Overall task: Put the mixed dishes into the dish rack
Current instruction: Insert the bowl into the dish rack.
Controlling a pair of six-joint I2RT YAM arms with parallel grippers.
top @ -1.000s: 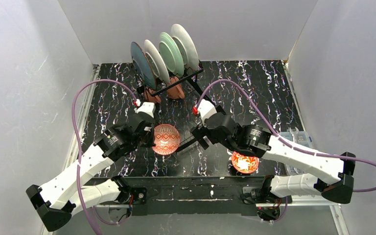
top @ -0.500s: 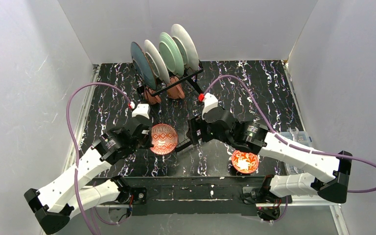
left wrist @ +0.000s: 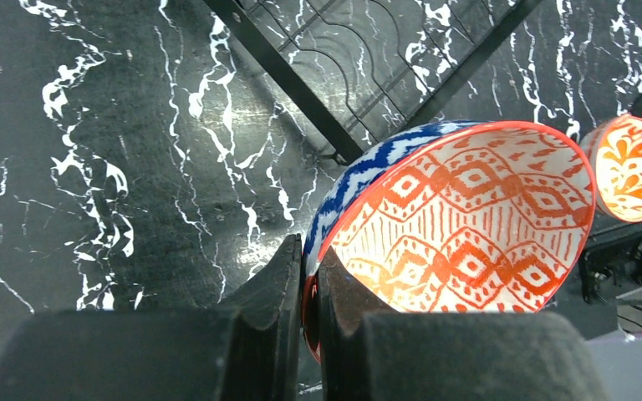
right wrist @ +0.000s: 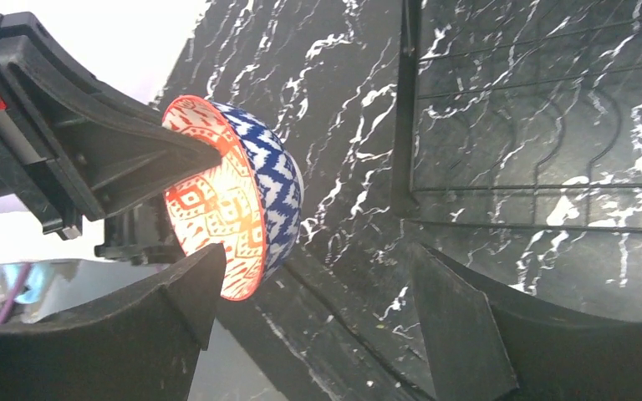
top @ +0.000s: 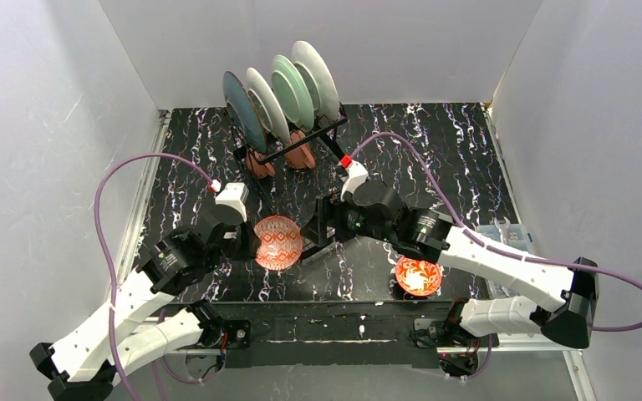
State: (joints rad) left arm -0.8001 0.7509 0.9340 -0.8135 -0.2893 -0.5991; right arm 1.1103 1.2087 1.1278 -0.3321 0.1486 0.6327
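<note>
Top view, table centre as dial. Left gripper (left wrist: 308, 251), at 7 o'clock: jaws pinched tight on the rim of the bowl (left wrist: 468, 217), one finger inside and one outside. The bowl is tilted, its orange-patterned inside towards the left wrist camera and its blue zigzag outside towards the rack (right wrist: 407, 109). Right gripper (right wrist: 313, 255), at 3 o'clock of the bowl: jaws spread wide, holding nothing, with one finger (right wrist: 192, 292) just beside the bowl's rim; contact cannot be told. Second bowl (top: 418, 276): on the table at 5 o'clock, near the front edge. Four plates (top: 291, 90) stand upright in the rack's slots at 12 o'clock, with two mugs (top: 301, 154) below them.
</note>
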